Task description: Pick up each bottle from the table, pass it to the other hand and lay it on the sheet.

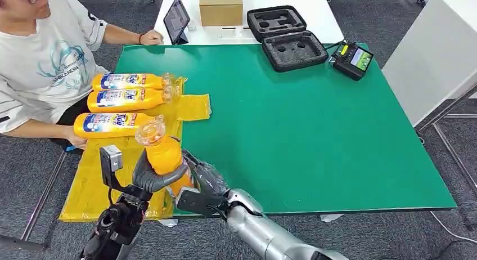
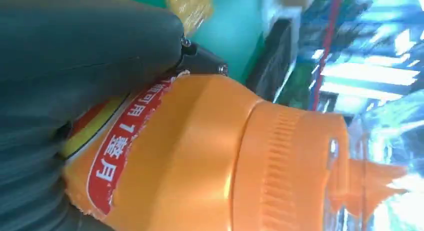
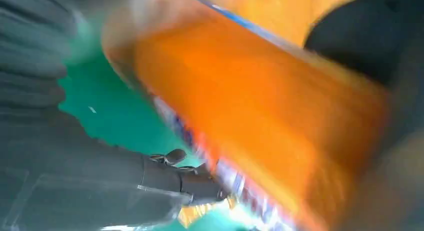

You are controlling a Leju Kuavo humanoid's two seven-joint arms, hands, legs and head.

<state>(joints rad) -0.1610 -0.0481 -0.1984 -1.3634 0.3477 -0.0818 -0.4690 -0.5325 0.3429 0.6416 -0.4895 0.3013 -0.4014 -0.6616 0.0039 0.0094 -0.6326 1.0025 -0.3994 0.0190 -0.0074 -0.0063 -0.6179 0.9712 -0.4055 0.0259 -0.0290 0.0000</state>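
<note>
Grey carpet floor [image 1: 360, 237] all around, lower right and left edges of frame. Green mat [image 1: 315, 125] covers the main table, centre. White table [image 1: 281, 7] butts against it at top centre, carrying a cardboard box [image 1: 221, 7], a tablet [image 1: 176, 19] and an open black foam-lined case [image 1: 287, 37]. Black controller with lit screen [image 1: 352, 59] at mat's upper right. White cabinet [image 1: 439, 52] at right edge. Person in white T-shirt [image 1: 39, 63] seated upper left.

Silver right arm [image 1: 270, 234] with a dark hand [image 1: 205, 187]; left hand [image 1: 147, 178] has thick grey fingers [image 1: 163, 178].
</note>
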